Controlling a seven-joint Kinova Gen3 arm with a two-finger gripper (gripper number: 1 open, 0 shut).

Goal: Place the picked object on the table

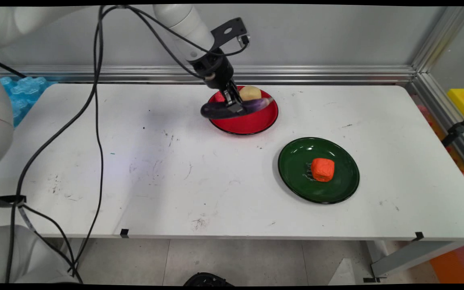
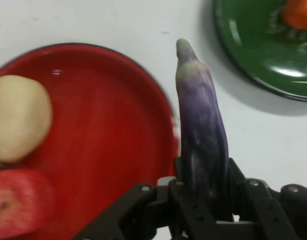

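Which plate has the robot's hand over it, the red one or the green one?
The red plate. The gripper, holding the purple eggplant, is above it; the green plate sits apart.

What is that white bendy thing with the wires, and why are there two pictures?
It is a robot arm. At its end is a black gripper, a hand with just two fingers. Right now the gripper is shut on a purple eggplant, holding it at the edge of a red plate.

The big picture comes from a camera that stands above the table and looks down at it. The small picture comes from a camera on the robot's hand, so you see the eggplant up close, sticking out from between the fingers.

On the red plate lie a pale round potato and something red that I cannot name for sure. Nearby sits a green plate with an orange block on it.
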